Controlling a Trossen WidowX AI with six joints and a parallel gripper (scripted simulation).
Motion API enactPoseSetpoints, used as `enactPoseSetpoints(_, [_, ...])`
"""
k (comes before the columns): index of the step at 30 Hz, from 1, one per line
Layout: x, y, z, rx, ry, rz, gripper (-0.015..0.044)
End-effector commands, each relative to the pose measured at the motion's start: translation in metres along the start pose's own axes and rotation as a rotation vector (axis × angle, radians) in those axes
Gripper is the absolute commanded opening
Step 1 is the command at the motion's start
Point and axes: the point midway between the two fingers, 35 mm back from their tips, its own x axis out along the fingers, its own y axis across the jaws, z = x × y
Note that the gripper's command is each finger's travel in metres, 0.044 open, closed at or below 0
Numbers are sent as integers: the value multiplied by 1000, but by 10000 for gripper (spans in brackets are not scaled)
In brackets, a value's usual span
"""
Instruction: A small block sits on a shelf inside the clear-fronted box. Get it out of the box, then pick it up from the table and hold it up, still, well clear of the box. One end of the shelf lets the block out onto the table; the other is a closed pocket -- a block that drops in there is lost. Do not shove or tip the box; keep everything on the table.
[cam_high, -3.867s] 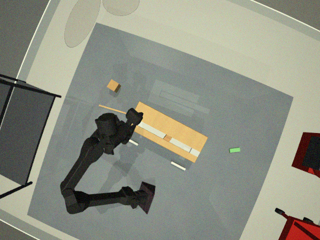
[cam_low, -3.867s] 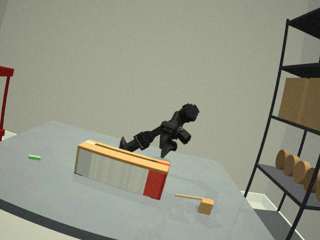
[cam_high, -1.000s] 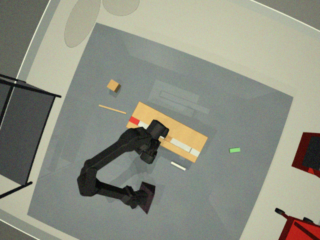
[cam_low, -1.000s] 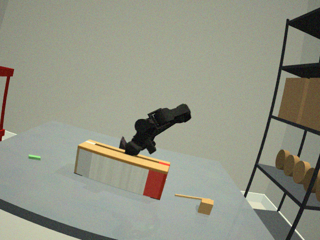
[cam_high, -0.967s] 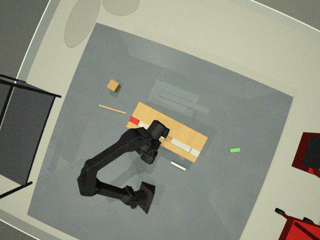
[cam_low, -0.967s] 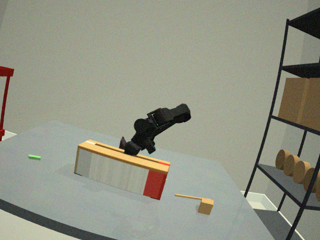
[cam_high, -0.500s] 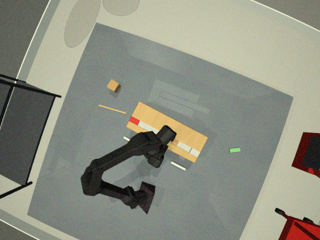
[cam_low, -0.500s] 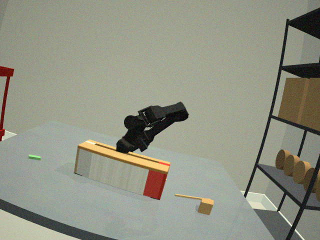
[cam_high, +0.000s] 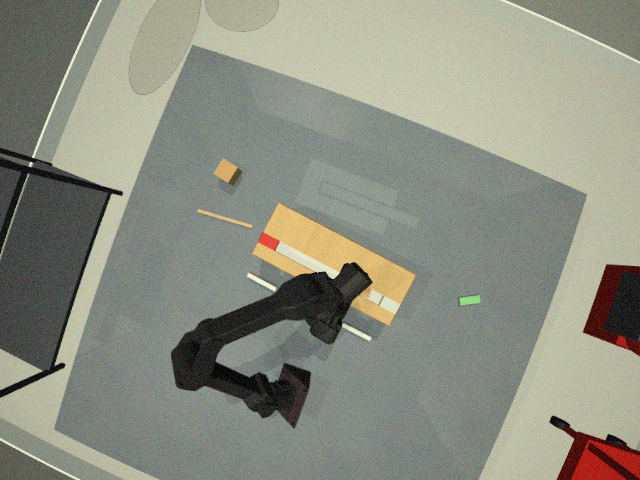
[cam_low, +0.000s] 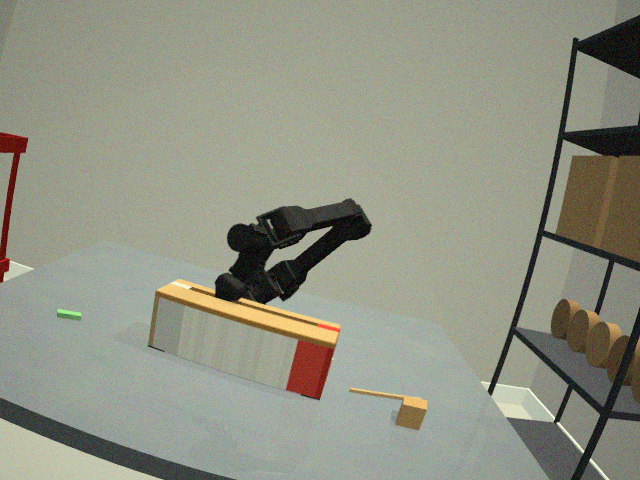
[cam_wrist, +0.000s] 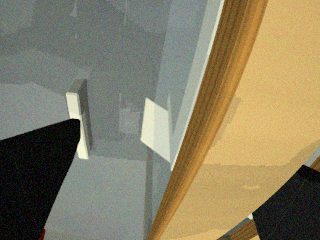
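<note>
Block hidden: no view shows it plainly, and the stretch of the box's top slot under the claw is covered, so I cannot tell where on the shelf it lies.

In the top view, a black rack (cam_high: 46, 258) stands off the left edge of the grey desk (cam_high: 155, 320). Next come a tan cube (cam_high: 227, 171) and, just below it, a thin wooden stick (cam_high: 224, 218), both apart from the box. The box (cam_high: 320, 242) lies slantwise mid-desk, with a tan top. A narrow pale slot runs along it, from a red end (cam_high: 268, 240) at the left to a pale end (cam_high: 390, 305) at the right. Two short white strips lie on the desk just beside the box's near side.

The claw (cam_high: 360, 281) hangs over the slot, toward the pale right end, low on the box top in the exterior view. Its fingers stand wide apart with nothing between them. The wrist view shows the box's tan top edge running through the gap.

Further right, a small green piece (cam_high: 469, 300) lies well apart from the box. Red carts (cam_high: 615, 304) sit beyond the desk's right edge.
</note>
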Motion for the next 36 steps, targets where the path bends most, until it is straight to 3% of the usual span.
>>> enactPoseSetpoints(1, [6, 1, -12, -1, 2, 8, 400])
enactPoseSetpoints(15, [18, 1, -44, -1, 3, 7, 400])
enactPoseSetpoints(24, [-45, 0, -59, 2, 3, 4, 400])
enactPoseSetpoints(29, [-43, -2, -60, 9, 6, -10, 400])
enactPoseSetpoints(33, [-41, 3, -67, 283, -13, -24, 295])
enactPoseSetpoints(36, [-40, 6, -73, 611, -46, -33, 285])
